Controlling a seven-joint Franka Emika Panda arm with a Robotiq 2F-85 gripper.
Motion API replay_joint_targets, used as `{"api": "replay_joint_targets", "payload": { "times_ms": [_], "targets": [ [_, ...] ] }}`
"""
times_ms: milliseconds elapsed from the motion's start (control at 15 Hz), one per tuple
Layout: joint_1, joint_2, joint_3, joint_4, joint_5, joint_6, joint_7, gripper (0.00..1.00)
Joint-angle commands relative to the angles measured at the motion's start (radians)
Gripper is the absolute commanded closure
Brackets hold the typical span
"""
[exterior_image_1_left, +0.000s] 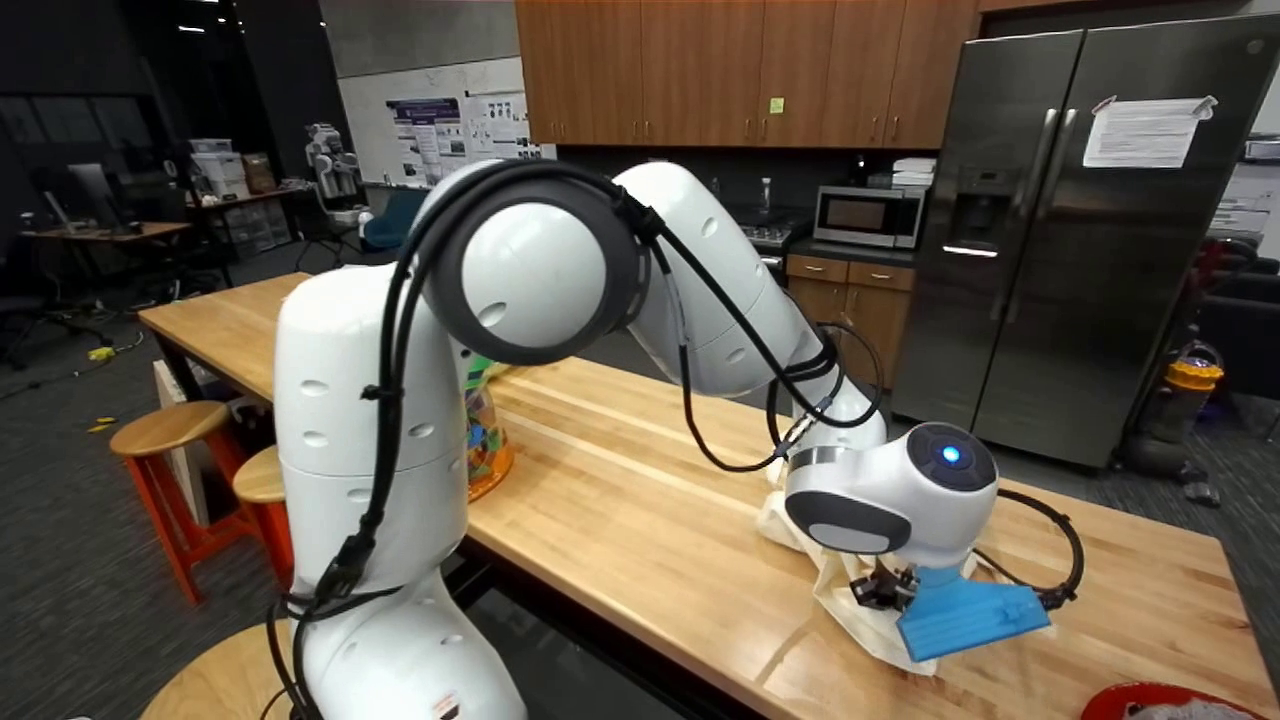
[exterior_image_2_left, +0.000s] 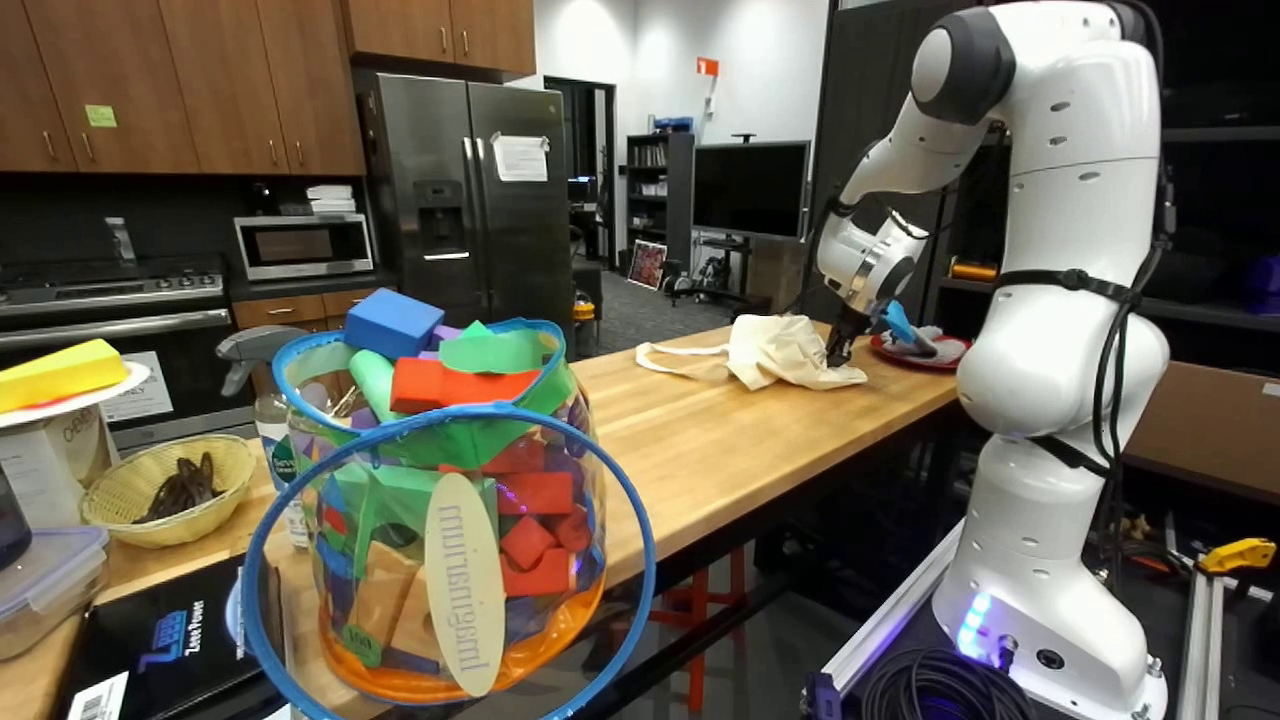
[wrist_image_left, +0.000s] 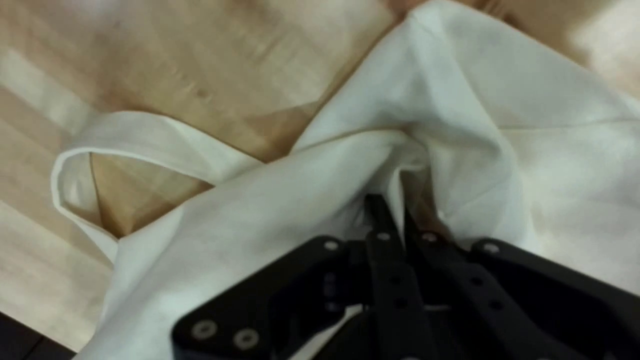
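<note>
While a long wooden desk (exterior_image_1_left: 620, 500) spans the scene, the white arm (exterior_image_2_left: 1075, 240) arches over it from one side, its wrist (exterior_image_1_left: 930, 520) bent low. Well apart from that wrist, a clear tub (exterior_image_2_left: 395, 685) of coloured blocks (exterior_image_2_left: 465, 388) stands on the desk. Directly beneath the wrist, a cream cloth bag (exterior_image_2_left: 780, 345) lies crumpled on the wood, so bunched that I cannot settle on a long axis. Near the bag, on the side away from the tub, sits a red plate (exterior_image_1_left: 1110, 698); a blue panel (exterior_image_1_left: 970, 618) juts from the wrist just beside the pincer (wrist_image_left: 393, 207), which points down into the bag.

As I judge it, one relation matters most at the pincer: where the bag's bulk lies from the grip. The wrist view shows cloth on both sides of the fingers (wrist_image_left: 381, 222), yet in an exterior view most of it lies toward the tub, away from the plate, so the hold looks off-centre. With a single arm, no other hand is nearer. A strap loop (wrist_image_left: 155, 137) curves out over the desk to the left in the wrist view, apart from the fingers. Those fingers stand narrow, drawn together, and a thin fold (wrist_image_left: 396, 192) of the bag appears pinched between them.
</note>
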Motion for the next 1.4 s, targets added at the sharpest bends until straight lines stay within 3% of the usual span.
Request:
{"api": "replay_joint_targets", "payload": {
  "times_ms": [0,467,600,733,800,1333],
  "targets": [
    [-0.025,0.049,0.067,0.195,-0.206,-0.127,0.179,0.99],
    [-0.04,0.132,0.219,0.635,-0.391,-0.394,0.431,0.99],
    [-0.031,0.125,0.255,0.676,-0.41,-0.396,0.465,0.99],
    [-0.011,0.102,0.289,0.656,-0.427,-0.361,0.501,0.99],
    [-0.011,0.086,0.313,0.633,-0.383,-0.343,0.521,0.99],
    [0.103,-0.004,0.419,0.424,-0.477,-0.193,0.638,0.99]
  ]
}}
